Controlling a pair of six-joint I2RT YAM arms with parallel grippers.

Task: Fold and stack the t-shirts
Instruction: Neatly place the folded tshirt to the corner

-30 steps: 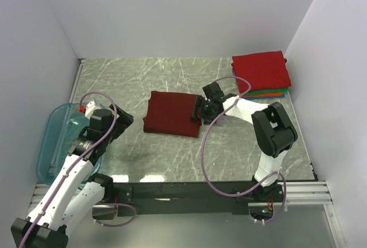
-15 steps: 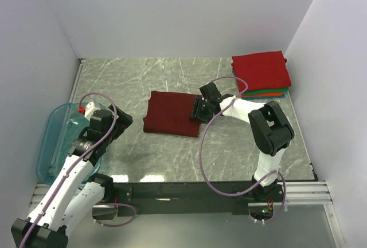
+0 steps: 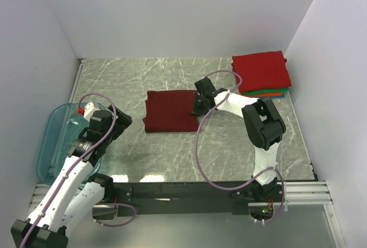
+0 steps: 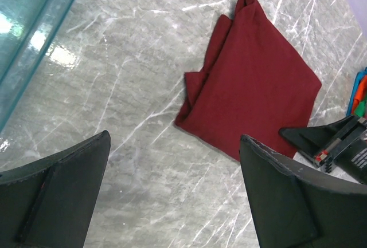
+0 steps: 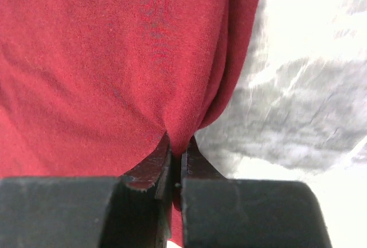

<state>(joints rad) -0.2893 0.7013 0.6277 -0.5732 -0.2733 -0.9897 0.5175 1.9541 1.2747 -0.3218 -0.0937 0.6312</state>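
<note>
Maroon shirt (image 3: 170,110) lay on the counter (image 3: 229,156); right tool (image 3: 197,108) clamped its right edge; left tool (image 4: 175,139) gaped, empty.

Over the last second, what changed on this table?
The right fingers closed on the right edge of the maroon shirt, and that arm swung slightly toward the back wall, drawing the shirt's right side a little that way. The left arm, the teal bin and the stack of folded shirts stayed put.
</note>
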